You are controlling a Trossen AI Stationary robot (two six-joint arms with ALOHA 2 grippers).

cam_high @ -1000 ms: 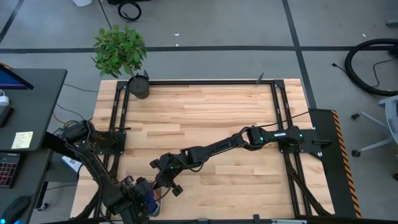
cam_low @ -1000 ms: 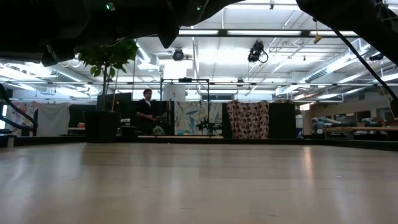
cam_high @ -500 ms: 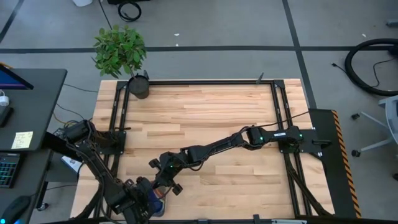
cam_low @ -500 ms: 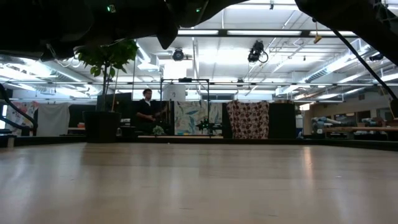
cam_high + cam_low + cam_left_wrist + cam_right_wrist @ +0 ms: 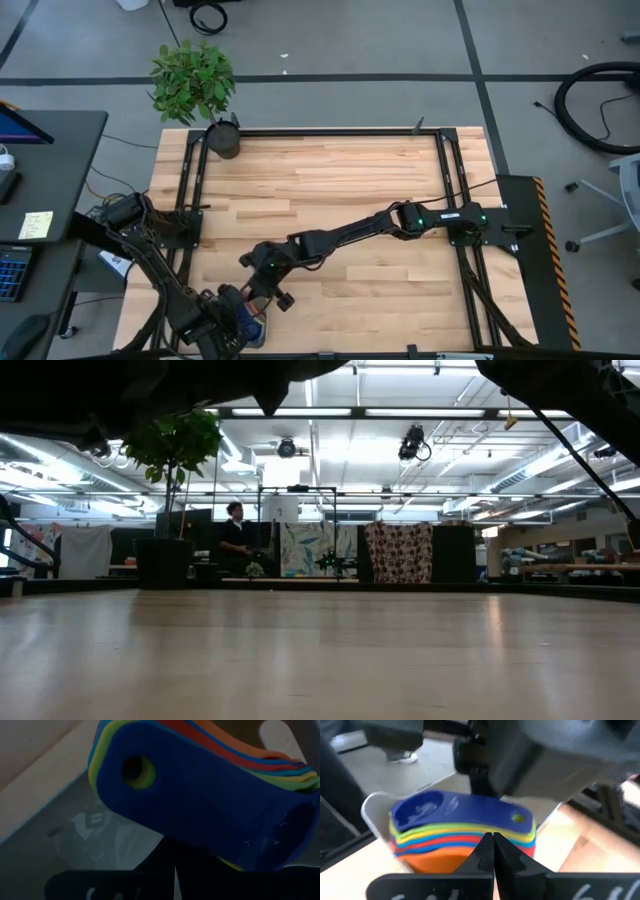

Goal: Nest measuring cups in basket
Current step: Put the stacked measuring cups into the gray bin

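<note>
The measuring cups point(image 5: 460, 825) are nested in one stack, dark blue on top and orange at the bottom, with their handles fanned together. The stack lies in the light grey basket point(image 5: 367, 805) at the table's near left corner, and shows as a blue spot point(image 5: 255, 325) in the high view. My left gripper point(image 5: 174, 865) is shut and points steeply down at the stack's side. My right gripper point(image 5: 492, 842) is shut too and reaches in low from the table's right, its tips at the handles' edge. My left gripper's shut fingers point(image 5: 479, 782) come down from above against the far side of the stack, by the dark blue handle point(image 5: 135, 770); whether they touch it I cannot tell. My right gripper's shut tips stand at the stacked handles' near edge point(image 5: 512, 837); I cannot tell whether they touch.
A dark round plant pot point(image 5: 223, 140) with a leafy plant stands at the table's far left corner. Bare wood point(image 5: 340, 180) spreads over the middle and far side. Black frame rails point(image 5: 190, 190) run along the table's sides. A person point(image 5: 236, 535) stands far behind the table.
My left gripper has rolled a little about the line it points along while staying over the stack. The cups stay in the basket.
</note>
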